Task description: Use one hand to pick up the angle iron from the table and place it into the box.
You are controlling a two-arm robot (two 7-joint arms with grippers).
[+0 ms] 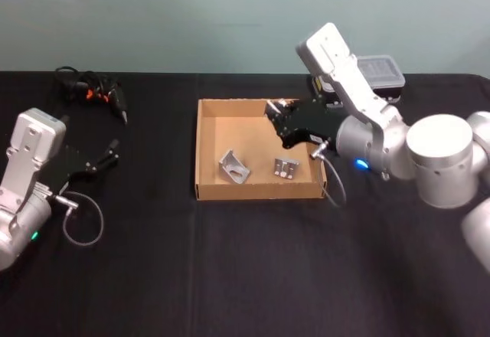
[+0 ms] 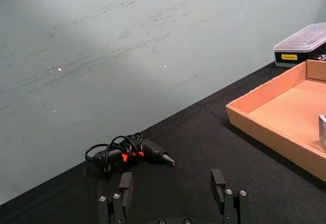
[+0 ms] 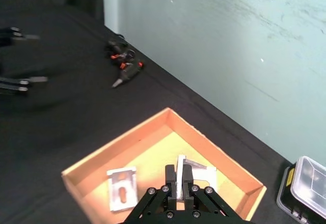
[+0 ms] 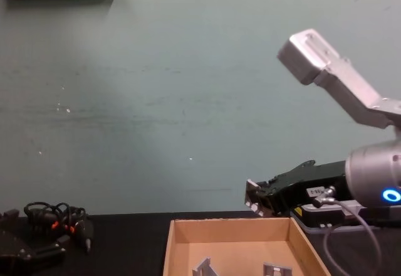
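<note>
Gripping an angle iron [image 3: 179, 175] above the box [image 3: 90, 165]

Tan cardboard box [image 1: 205, 149] on matte black table [image 1: 245, 268]. Silver-grey angle irons: one [image 1: 233, 167] and another [image 1: 286, 169] inside. Black right gripper [image 3: 179, 182] on silver-white arm, blue light glowing. Black tool [image 2: 130, 152] with orange-red marks. Black case [image 2: 300, 46], clear lid, yellow label. Wall pale teal.
</note>
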